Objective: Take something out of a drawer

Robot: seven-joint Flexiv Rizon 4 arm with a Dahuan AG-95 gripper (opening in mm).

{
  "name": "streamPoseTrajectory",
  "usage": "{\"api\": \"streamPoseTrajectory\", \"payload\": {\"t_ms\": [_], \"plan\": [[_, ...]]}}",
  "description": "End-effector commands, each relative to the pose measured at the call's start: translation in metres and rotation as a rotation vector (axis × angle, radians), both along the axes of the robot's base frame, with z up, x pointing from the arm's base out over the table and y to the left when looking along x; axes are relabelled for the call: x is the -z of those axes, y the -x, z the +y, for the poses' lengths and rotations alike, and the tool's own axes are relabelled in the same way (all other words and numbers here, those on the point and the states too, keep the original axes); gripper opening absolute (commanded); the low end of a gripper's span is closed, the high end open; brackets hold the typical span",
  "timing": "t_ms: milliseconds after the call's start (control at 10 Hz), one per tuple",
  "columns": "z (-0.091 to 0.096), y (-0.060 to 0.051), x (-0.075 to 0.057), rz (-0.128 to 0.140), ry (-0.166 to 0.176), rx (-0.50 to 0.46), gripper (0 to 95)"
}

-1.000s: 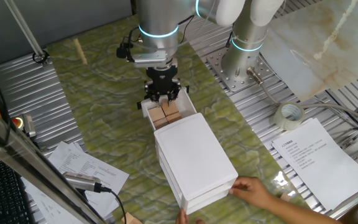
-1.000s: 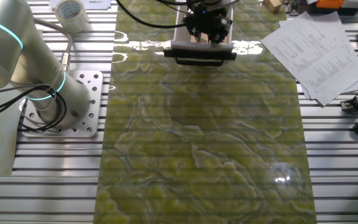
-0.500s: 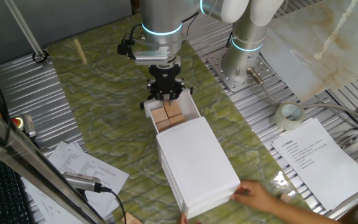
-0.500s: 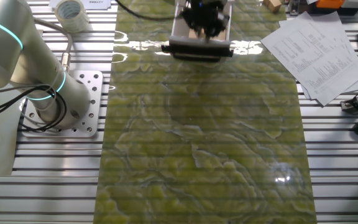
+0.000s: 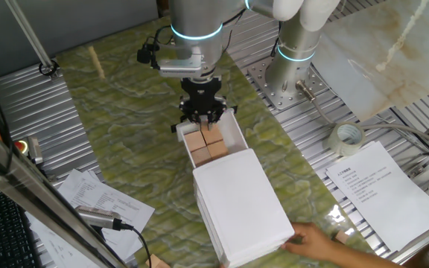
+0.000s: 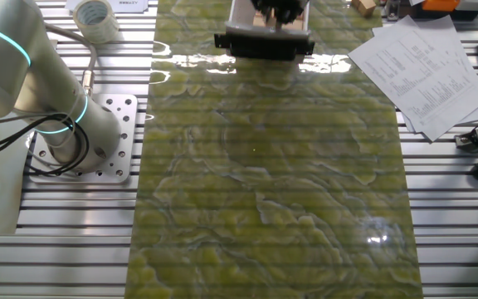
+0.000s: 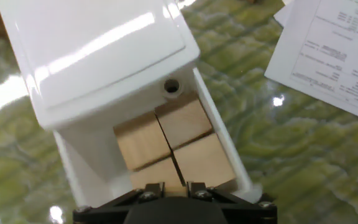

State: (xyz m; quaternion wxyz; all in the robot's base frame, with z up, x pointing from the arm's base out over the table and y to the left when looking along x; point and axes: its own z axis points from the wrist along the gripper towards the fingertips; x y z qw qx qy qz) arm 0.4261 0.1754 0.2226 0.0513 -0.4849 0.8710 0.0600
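The white drawer (image 5: 232,128) stands pulled out of the white cabinet (image 5: 240,205) on the green marble mat. Several light-tan wooden blocks (image 5: 205,145) lie packed in it. My gripper (image 5: 203,117) hangs low over the drawer's front end, just behind its black bar handle (image 6: 264,43). In the hand view the blocks (image 7: 182,121) fill the drawer (image 7: 73,165) below the cabinet top (image 7: 98,50). My gripper (image 7: 173,186) has its fingers close together over the seam between the front blocks and holds a small wooden block. In the other fixed view the gripper (image 6: 279,10) is cut off by the top edge.
A person's hand (image 5: 315,240) holds the cabinet's far end. Papers (image 5: 382,193) and a tape roll (image 5: 346,138) lie on the slatted metal to the right. The arm's base (image 5: 293,71) stands behind the drawer. More papers (image 6: 438,71) lie beside the mat.
The cabinet has slid back toward the person's hand and the drawer stands further out. My gripper has followed the drawer's front end and sits a little higher.
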Motion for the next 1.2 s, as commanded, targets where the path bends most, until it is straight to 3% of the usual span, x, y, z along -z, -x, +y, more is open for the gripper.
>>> {"api": "streamPoseTrajectory", "payload": {"t_ms": [100,400,500,700,800,1100,1200], "plan": [[0.016,0.004,-0.006,0.005,-0.007,0.037,0.0],[0.01,0.005,-0.027,0.016,0.007,0.033,0.0],[-0.006,0.007,-0.03,0.02,0.019,0.029,0.0],[-0.031,0.005,-0.026,0.022,0.075,0.047,0.0],[-0.048,0.003,-0.02,0.025,0.126,0.077,0.0],[-0.069,-0.003,-0.002,0.03,0.129,0.114,0.0],[-0.068,-0.004,-0.003,0.038,0.128,0.129,0.0]]}}
